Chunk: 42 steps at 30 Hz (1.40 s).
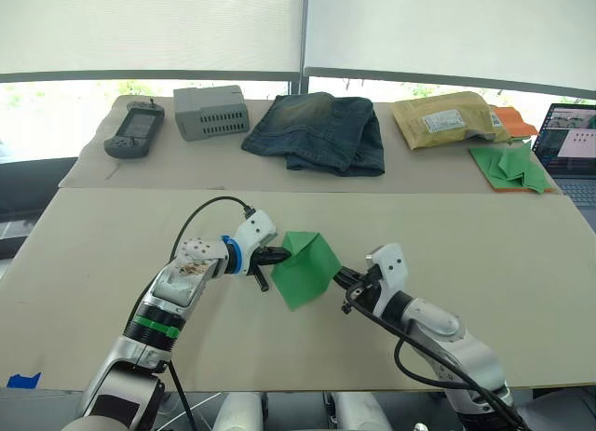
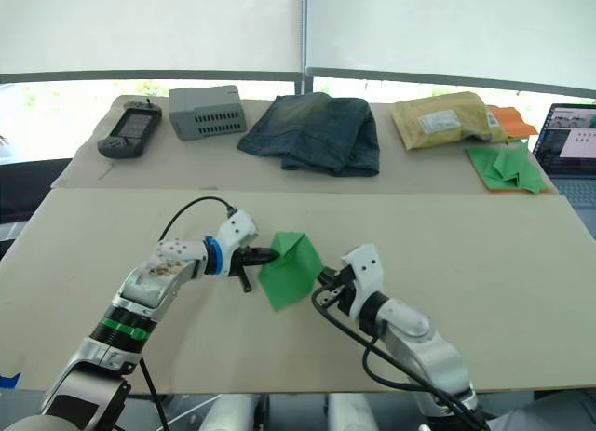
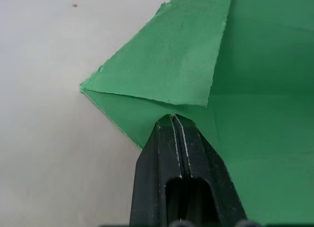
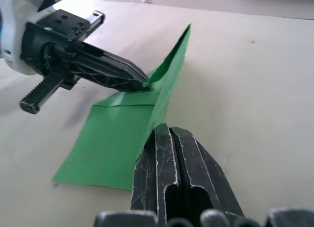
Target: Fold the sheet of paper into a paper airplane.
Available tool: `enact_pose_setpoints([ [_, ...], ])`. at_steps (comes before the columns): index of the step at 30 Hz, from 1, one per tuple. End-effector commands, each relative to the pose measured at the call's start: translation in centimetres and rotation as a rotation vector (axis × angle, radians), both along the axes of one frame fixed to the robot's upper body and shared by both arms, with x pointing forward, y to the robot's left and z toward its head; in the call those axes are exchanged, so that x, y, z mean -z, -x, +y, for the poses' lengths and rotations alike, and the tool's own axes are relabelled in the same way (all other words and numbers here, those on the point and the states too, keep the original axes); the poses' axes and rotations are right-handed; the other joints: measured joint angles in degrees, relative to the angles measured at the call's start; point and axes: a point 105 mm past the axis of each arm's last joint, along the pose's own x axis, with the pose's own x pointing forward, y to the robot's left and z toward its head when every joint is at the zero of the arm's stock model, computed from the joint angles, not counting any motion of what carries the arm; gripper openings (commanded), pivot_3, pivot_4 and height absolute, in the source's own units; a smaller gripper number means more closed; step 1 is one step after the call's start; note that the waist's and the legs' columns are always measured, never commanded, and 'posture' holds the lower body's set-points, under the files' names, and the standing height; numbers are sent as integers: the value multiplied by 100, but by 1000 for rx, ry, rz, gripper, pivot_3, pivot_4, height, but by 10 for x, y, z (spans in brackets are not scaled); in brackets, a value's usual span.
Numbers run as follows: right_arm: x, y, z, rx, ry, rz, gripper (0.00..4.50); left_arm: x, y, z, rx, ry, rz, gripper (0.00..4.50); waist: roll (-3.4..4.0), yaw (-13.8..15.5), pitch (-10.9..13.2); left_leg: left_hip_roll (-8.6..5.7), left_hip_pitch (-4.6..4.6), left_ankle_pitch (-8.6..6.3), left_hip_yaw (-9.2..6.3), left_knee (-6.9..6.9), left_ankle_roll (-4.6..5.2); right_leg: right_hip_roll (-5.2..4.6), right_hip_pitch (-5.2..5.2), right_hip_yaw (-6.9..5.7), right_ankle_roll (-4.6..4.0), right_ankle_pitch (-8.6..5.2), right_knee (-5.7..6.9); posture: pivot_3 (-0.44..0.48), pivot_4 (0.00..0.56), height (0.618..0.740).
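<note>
Pinching sheet of paper (image 1: pixel 307 266) — right pincer (image 4: pixel 169 134) clamped, left pincer pressing on top.

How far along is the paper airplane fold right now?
Early stage. Done: two corners of the bright green sheet of paper are folded over, with a crease showing. In hand: the right pincer is shut on the right edge, lifting it; the left pincer is shut and holds the paper down from above. Left: the remaining folds.
</note>
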Motion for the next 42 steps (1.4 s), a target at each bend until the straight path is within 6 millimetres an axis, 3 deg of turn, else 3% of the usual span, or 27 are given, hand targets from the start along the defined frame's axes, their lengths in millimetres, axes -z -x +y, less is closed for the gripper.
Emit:
enact_pose_setpoints([
  [1,-8,7,12,-84,-9,-42,0,11,1,3,-12,-32,32,21,0,1,0,0,0,0,0,0,0,0,0,0,0,0,0,0,150,728],
  [6,-4,0,9,-70,-1,-34,0,9,-4,3,-24,-31,10,21,0,5,0,0,0,0,-1,1,0,-1,1,0,0,0,0,0,150,728],
  [12,1,-8,2,-52,11,-20,0,2,-5,-19,18,15,-11,21,0,31,0,-2,-3,0,0,4,0,-1,0,-1,0,0,0,0,150,728],
  [16,2,-11,-3,-20,-16,-7,0,11,8,-35,63,33,41,21,0,32,0,-4,-6,0,-1,4,0,-3,-1,0,0,1,-1,0,150,728],
  [23,1,-13,-8,-15,-4,-19,0,20,12,-37,53,22,65,21,0,34,0,-3,-3,0,-2,4,0,-2,2,-1,0,1,0,0,150,728],
  [32,-21,-24,13,-100,-25,-115,0,18,5,-27,15,14,50,21,1,33,-1,-5,1,0,-1,7,0,-2,5,-1,2,2,1,0,150,728],
  [42,-11,-27,33,-212,-4,-93,0,20,15,6,-88,13,71,21,2,-77,-1,4,6,0,-2,-2,0,0,1,1,-4,0,6,0,150,728],
])
